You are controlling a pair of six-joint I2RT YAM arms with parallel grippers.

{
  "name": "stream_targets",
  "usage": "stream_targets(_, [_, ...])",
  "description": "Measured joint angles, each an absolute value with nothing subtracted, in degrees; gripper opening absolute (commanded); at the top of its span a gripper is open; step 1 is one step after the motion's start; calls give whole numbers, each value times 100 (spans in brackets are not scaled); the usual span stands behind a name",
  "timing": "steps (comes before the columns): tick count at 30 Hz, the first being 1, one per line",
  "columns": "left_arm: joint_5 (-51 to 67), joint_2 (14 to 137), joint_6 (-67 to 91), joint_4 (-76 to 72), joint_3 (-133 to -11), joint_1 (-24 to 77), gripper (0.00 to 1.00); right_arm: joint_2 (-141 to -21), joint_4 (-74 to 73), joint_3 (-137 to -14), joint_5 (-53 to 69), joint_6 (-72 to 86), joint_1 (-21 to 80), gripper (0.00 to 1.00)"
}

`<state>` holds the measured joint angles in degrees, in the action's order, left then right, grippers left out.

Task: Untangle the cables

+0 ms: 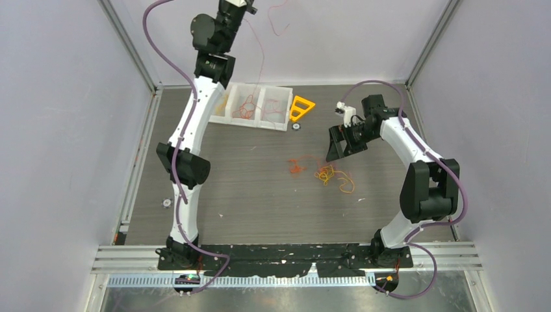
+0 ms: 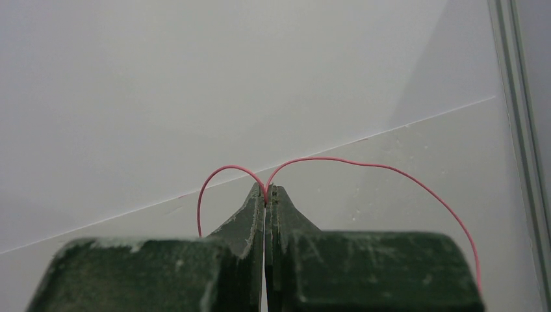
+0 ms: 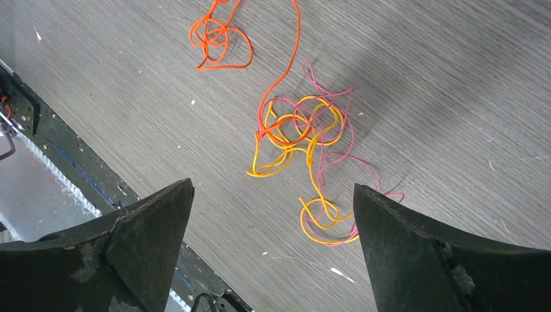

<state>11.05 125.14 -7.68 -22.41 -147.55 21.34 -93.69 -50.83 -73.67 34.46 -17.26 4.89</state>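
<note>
The cables point(image 3: 299, 130) lie on the table as a loose tangle of yellow, pink and orange strands, with a smaller orange curl point(image 3: 217, 39) beside it. From above the tangle point(image 1: 328, 174) sits mid-table. My right gripper point(image 3: 273, 185) hovers open just above it, holding nothing; in the top view this right gripper point(image 1: 334, 153) is right of the orange curl. My left gripper point(image 2: 266, 192) is raised high at the back, shut on one thin red strand point(image 2: 364, 164) that arcs out to both sides. From the left gripper point(image 1: 240, 8) that red strand point(image 1: 263, 62) hangs down toward the tray.
A white three-compartment tray point(image 1: 281, 96) at the back holds more orange and red strands. An orange-yellow plastic triangle point(image 1: 301, 107) lies right of it, with a small round part point(image 1: 296, 127) in front. Grey walls enclose the table on three sides.
</note>
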Motion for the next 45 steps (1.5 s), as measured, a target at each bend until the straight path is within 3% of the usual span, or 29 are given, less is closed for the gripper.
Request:
stream_targets(10, [1052, 12562, -764, -2449, -14455, 2185, 0, -9605, -4696, -8058, 3846, -1299, 550, 89])
stream_targets(19, [1050, 12564, -626, -2451, -14455, 2220, 0, -10014, -2864, -8978, 3988, -217, 967, 99])
stream_targets(26, [1059, 12564, -602, -2388, -14451, 2259, 0, -10361, -355, -9048, 3601, 1066, 1697, 95])
stream_targets(36, [1055, 12562, -596, -2213, -14418, 2276, 0, -11102, 508, -9695, 2783, 1020, 2333, 99])
stream_targets(41, [1055, 12562, -596, -2193, -14398, 2276, 0, -11330, 1345, -9701, 2300, 834, 2523, 89])
stream_targets(45, [1050, 12562, -591, -2193, -14396, 2276, 0, -11869, 1822, -10012, 1966, 773, 2689, 69])
